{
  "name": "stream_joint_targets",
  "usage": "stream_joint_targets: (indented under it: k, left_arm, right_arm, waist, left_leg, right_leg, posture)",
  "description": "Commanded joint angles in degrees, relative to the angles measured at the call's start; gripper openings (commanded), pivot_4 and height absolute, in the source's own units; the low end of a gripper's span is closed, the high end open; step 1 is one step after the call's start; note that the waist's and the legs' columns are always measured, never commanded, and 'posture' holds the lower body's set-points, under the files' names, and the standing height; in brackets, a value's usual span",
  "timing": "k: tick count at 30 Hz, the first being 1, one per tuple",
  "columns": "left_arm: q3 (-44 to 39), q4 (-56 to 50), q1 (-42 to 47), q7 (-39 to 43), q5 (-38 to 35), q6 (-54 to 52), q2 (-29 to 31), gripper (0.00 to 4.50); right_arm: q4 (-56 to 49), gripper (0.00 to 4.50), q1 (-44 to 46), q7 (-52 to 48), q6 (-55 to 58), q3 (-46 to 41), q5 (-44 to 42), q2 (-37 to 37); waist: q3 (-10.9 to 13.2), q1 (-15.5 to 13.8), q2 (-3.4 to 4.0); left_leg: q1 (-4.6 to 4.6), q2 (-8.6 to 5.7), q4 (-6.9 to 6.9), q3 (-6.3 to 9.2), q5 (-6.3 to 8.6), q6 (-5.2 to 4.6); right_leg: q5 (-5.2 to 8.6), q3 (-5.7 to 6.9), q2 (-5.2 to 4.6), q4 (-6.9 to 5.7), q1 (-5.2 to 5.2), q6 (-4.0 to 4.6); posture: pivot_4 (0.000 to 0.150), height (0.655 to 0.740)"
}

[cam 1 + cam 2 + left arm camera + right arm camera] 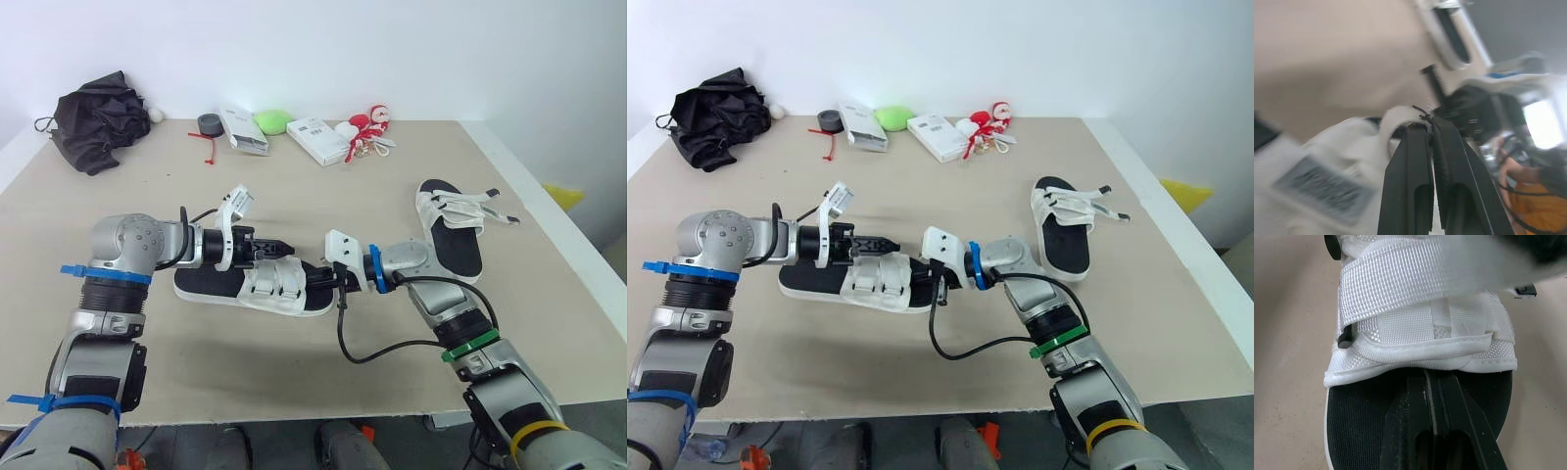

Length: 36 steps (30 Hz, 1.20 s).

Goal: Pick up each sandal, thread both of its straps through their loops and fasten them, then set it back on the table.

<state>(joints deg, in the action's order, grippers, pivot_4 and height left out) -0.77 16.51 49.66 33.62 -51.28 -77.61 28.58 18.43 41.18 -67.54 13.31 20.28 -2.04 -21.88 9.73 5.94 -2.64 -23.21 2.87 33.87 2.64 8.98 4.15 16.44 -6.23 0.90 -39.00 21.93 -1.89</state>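
Note:
A white-strapped sandal with a black footbed (253, 287) lies flat on the table in front of me, toe end to my right. My left gripper (284, 250) points right along it, shut, its tips above the white upper (1396, 120). My right gripper (328, 278) comes in from the toe side, shut. Its fingertips (1427, 377) rest on the black footbed at the hem of the straps (1420, 293). The second sandal (453, 233) lies at the right of the table, its straps (485, 208) splayed loose toward the edge.
Along the back edge sit a black cloth bundle (98, 117), a grey tape roll (208, 124), two white boxes (243, 130) (318, 140), a green object (273, 120) and a red-and-white toy (368, 127). The table's right edge (549, 211) runs near the second sandal.

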Motion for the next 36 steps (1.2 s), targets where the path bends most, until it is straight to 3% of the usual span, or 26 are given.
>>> stream_joint_targets:
  k: [1, 3, 5, 6, 8, 15, 19, 22, 27, 31, 36]
  left_arm:
    - [0.61, -0.36, -0.62, 1.25, 2.77, 0.55, -0.41, 0.91]
    - [0.65, 0.72, 0.07, 1.73, 3.37, 0.58, -1.81, 1.79]
    - [0.03, 3.62, 1.25, 0.48, 5.01, 1.45, -3.28, 2.29]
    - [-0.39, 4.65, 1.45, 0.07, 5.73, 1.7, -3.54, 2.83]
    - [-0.73, 5.56, 1.45, -0.06, 6.66, 1.85, -3.55, 3.09]
    - [-9.48, 15.68, 6.48, -5.68, 8.21, 7.1, -6.59, 3.09]
    - [-23.56, 20.99, 13.42, -10.9, 0.98, 8.46, -10.06, 3.09]
    - [-30.07, 18.36, 16.19, -9.99, -6.09, 2.03, -9.15, 3.09]
    - [-24.2, 2.71, 8.54, -0.89, -8.27, -2.68, -3.22, 3.09]
    - [-13.12, -15.14, -6.85, 15.67, -2.26, 8.97, 8.13, 3.09]
    - [-10.62, -22.12, -21.76, 27.59, 5.1, 25.09, 15.43, 3.09]
  right_arm:
    - [4.7, 0.0, -3.87, 0.28, 2.28, 4.96, 4.38, -0.63]
    - [4.89, 0.0, -3.68, 0.36, 2.24, 5.01, 4.4, -0.48]
    - [4.98, 0.0, -3.55, 0.49, 2.36, 4.94, 4.35, -0.33]
    - [4.83, 0.0, -3.64, 0.56, 2.43, 4.93, 4.35, -0.31]
    - [4.56, 0.0, -3.84, 0.63, 2.54, 4.93, 4.34, -0.37]
    - [4.37, 0.0, -4.32, 0.69, 2.65, 4.83, 4.33, -0.75]
    - [4.51, 0.0, -4.08, 0.68, 2.73, 4.84, 4.25, -0.46]
    - [4.64, 0.0, -3.92, 0.6, 2.74, 4.57, 4.1, -0.48]
    - [3.26, 0.0, -2.88, 0.58, 5.67, 2.05, 1.95, -0.7]
    - [-3.75, 0.0, -1.64, 0.68, 12.29, -1.71, -2.39, -1.74]
    - [-12.86, 0.0, -1.28, 0.78, 20.95, -4.81, -6.97, -4.11]
  waist:
    - [-0.02, 0.0, 0.02]
    - [-0.02, 0.0, 0.02]
    - [-0.05, -0.02, 0.02]
    - [-0.06, -0.03, 0.02]
    - [-0.07, 0.0, 0.03]
    - [-0.16, 0.0, 0.08]
    - [-0.1, -0.05, -0.03]
    - [-0.06, 0.09, -0.11]
    - [-0.18, 0.39, 0.24]
    - [0.09, 0.27, 0.32]
    - [0.3, -1.08, 0.31]
  left_leg:
    - [0.04, -0.02, 0.0, 0.0, -0.01, 0.0]
    - [0.06, -0.03, 0.0, 0.0, -0.01, 0.0]
    - [0.06, -0.03, 0.0, 0.01, 0.0, 0.0]
    - [0.06, -0.03, 0.0, 0.0, 0.0, 0.01]
    - [0.06, -0.04, 0.0, 0.01, 0.0, 0.01]
    - [0.13, -0.05, 0.0, 0.01, -0.01, 0.0]
    - [0.05, -0.09, 0.0, 0.03, 0.0, 0.0]
    - [-0.02, -0.08, 0.0, 0.03, 0.0, 0.0]
    - [0.15, -0.09, -0.15, -0.01, 0.06, 0.1]
    - [-0.05, -0.1, -0.25, 0.02, -0.08, 0.4]
    - [-0.81, -0.2, -0.22, 0.03, -0.12, 0.45]
  right_leg:
    - [-0.01, 0.0, -0.01, 0.0, -0.03, 0.0]
    - [-0.01, -0.02, -0.01, 0.0, -0.04, 0.0]
    - [0.0, -0.01, -0.01, 0.0, -0.05, -0.01]
    - [0.0, -0.01, -0.01, 0.01, -0.06, -0.02]
    - [0.0, -0.01, -0.01, 0.01, -0.07, -0.02]
    - [-0.02, -0.03, -0.01, 0.01, -0.08, -0.03]
    - [-0.01, -0.03, -0.03, 0.02, -0.06, -0.08]
    - [-0.04, -0.01, -0.03, 0.02, 0.01, -0.11]
    - [0.03, -0.12, -0.03, 0.02, -0.06, -0.16]
    - [0.03, -0.12, -0.06, 0.01, 0.11, -0.15]
    - [0.05, -0.07, -0.23, 0.04, 0.83, -0.17]
  posture:
    - [0.15, 0.738]
    - [0.15, 0.738]
    - [0.15, 0.738]
    - [0.15, 0.738]
    - [0.15, 0.738]
    - [0.15, 0.738]
    - [0.15, 0.738]
    - [0.15, 0.738]
    - [0.15, 0.738]
    - [0.15, 0.738]
    - [0.15, 0.738]
